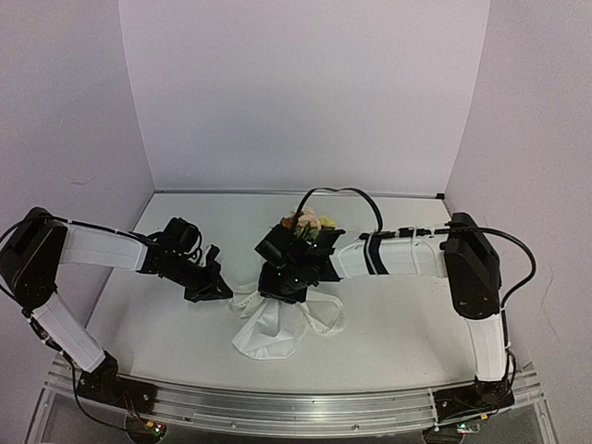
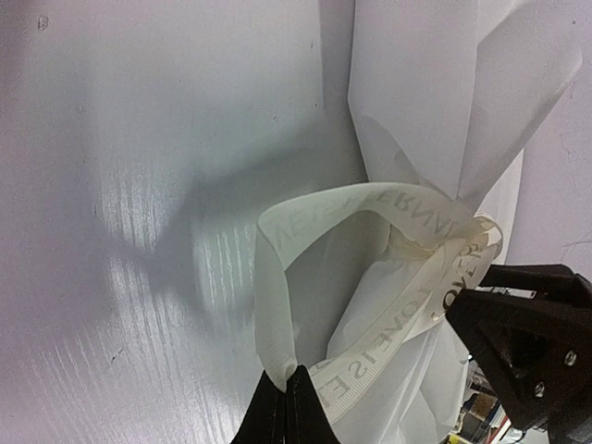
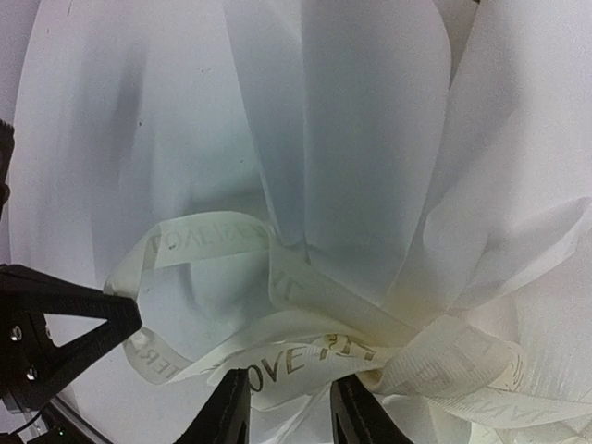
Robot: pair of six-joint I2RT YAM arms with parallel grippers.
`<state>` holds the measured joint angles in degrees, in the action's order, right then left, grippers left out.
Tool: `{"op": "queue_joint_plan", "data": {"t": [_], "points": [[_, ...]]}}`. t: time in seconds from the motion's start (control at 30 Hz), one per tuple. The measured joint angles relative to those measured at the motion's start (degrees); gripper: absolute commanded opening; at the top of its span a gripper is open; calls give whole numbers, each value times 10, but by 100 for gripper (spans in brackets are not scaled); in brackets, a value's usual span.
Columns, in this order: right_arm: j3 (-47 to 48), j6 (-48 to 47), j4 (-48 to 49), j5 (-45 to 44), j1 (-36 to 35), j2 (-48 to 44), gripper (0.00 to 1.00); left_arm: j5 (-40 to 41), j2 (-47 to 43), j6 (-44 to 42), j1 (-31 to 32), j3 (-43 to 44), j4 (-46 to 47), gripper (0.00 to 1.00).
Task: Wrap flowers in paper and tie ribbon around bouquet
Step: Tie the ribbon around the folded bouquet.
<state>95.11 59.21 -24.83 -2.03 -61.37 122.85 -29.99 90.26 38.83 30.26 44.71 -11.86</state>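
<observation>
Between clenched left pincer (image 2: 289, 387) tips: ribbon (image 2: 393, 319) loop, pinched. Right pincer (image 3: 289, 400) tips parted, straddling ribbon at bouquet (image 1: 274, 324) waist. Bouquet lies under and behind right pincer; paper (image 3: 351, 139) edge flares beneath right pincer. Bare worktop (image 1: 407, 335) outward of each.

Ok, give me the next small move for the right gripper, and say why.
Probably close the right gripper on the ribbon strand lying across its open jaws. The left gripper pinches the ribbon's loop, and the wrap around the paper looks slack, so both sides likely need holding before it can be pulled tight.
</observation>
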Motion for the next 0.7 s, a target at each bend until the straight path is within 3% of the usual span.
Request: {"op": "queue_joint_plan", "data": {"t": [0.27, 0.7], "points": [[1, 1, 12, 4, 8, 5, 3, -5, 1, -15, 0, 3, -17, 0], [-8, -9, 23, 15, 9, 0, 0, -62, 41, -10, 5, 14, 14, 0]]}}
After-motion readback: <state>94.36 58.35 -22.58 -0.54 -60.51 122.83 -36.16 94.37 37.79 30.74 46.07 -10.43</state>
